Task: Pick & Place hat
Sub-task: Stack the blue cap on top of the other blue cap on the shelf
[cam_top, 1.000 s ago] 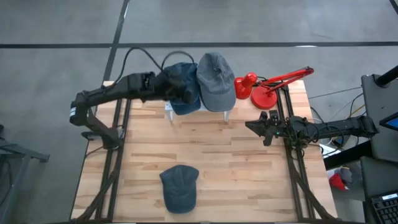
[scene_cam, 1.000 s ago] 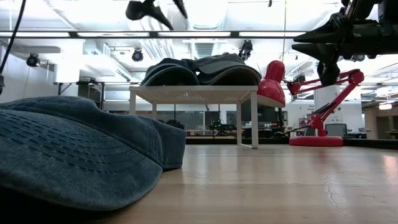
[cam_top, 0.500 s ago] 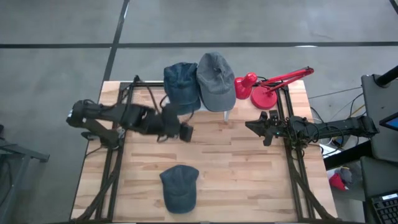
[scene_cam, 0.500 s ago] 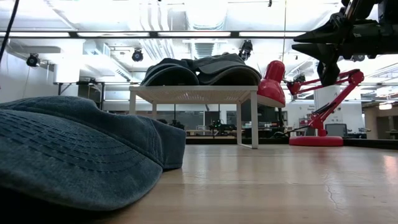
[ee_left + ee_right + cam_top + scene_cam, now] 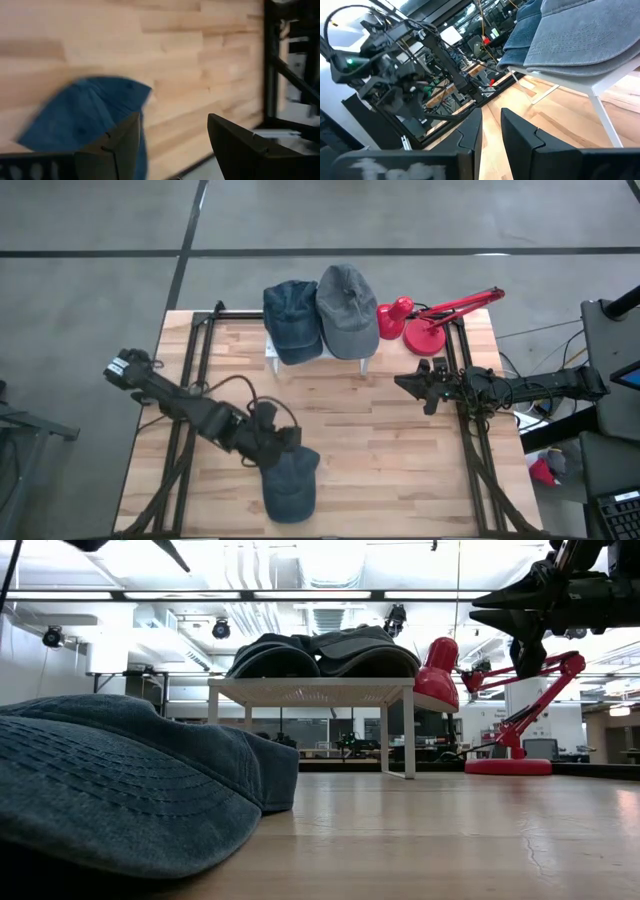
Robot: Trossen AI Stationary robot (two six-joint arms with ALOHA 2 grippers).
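Note:
A blue denim cap (image 5: 290, 485) lies crown up on the table near its near edge. It fills the low view's left (image 5: 120, 790). My left gripper (image 5: 284, 450) hangs open above the cap's far-left side, clear of it. The left wrist view shows the cap (image 5: 85, 117) below the spread fingers (image 5: 172, 145). In the low view only the fingertips (image 5: 170, 550) show, at the top edge. A dark blue hat (image 5: 290, 320) and a grey hat (image 5: 347, 308) rest on a white stand (image 5: 310, 690). My right gripper (image 5: 412, 386) waits at the right, slightly open.
The white stand (image 5: 272, 352) sits at the table's far edge. A red desk lamp (image 5: 430, 325) stands to its right, close to the right arm. Bare wood (image 5: 380, 450) lies between the stand and the cap. Black frame rails (image 5: 190, 410) run along both sides.
My left gripper has left the dark blue hat on the stand and swung fast toward the table's near edge. It is now over the denim cap, fingers open. The dark blue hat stays on the stand. The right arm has kept still.

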